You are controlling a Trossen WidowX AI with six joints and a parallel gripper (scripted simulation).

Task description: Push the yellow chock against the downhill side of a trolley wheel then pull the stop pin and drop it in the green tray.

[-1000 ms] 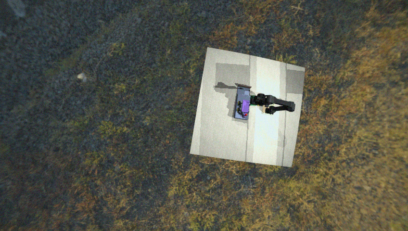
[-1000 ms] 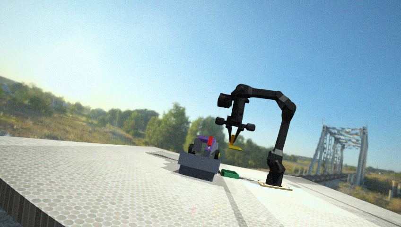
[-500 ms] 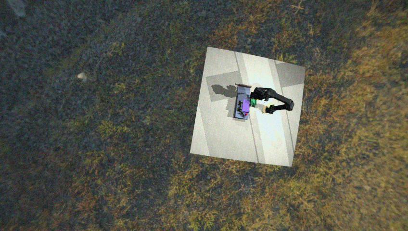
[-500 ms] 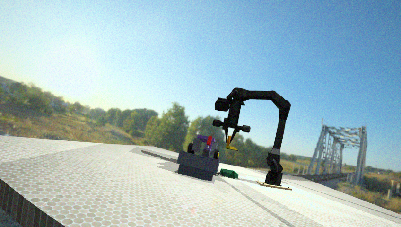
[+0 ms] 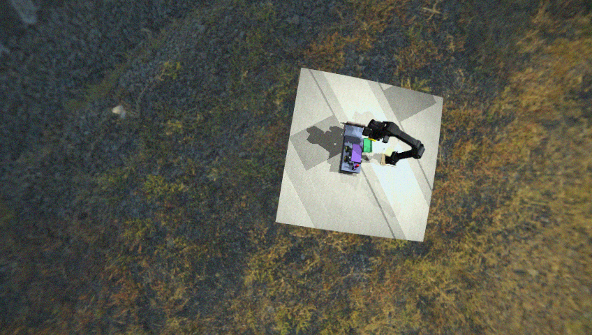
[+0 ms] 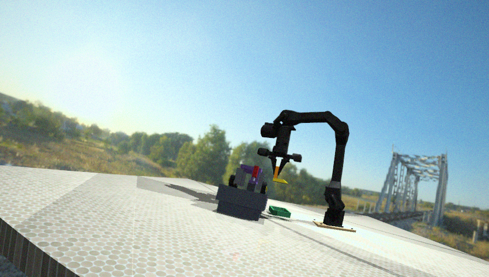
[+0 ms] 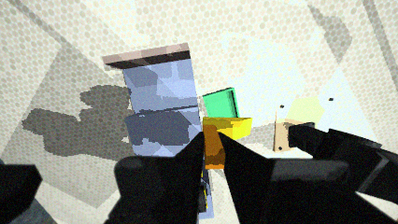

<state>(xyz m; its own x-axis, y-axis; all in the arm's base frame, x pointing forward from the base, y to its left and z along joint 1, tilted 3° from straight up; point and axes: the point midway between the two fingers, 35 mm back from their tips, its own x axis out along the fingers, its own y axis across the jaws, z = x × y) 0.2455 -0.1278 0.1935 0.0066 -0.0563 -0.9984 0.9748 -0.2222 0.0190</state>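
Observation:
My gripper (image 6: pixel 278 172) (image 7: pixel 209 135) is shut on the orange handle of the yellow chock (image 5: pixel 372 139) (image 6: pixel 280 180) (image 7: pixel 234 127). The chock is in the air beside the ramp (image 5: pixel 354 132) (image 6: pixel 239 204) (image 7: pixel 161 89), on the green tray's side. The trolley, with its purple body (image 5: pixel 356 153) (image 6: pixel 247 168), stands on the ramp. The red-headed stop pin (image 5: pixel 357 165) (image 6: pixel 255 171) is upright at its uphill end. In the wrist view the trolley is mostly hidden behind the fingers. The green tray (image 5: pixel 367 146) (image 6: pixel 279 212) (image 7: pixel 219 105) lies beside the ramp. The chock's black base underside is not visible.
A raised end board (image 7: pixel 149 56) closes the ramp's downhill end. The arm's base (image 6: pixel 334 217) stands on a wooden plate (image 7: pixel 279 135) beyond the tray. The arm's own links (image 7: pixel 336 149) show at the right of the wrist view. Shadows cross the ramp and the surface.

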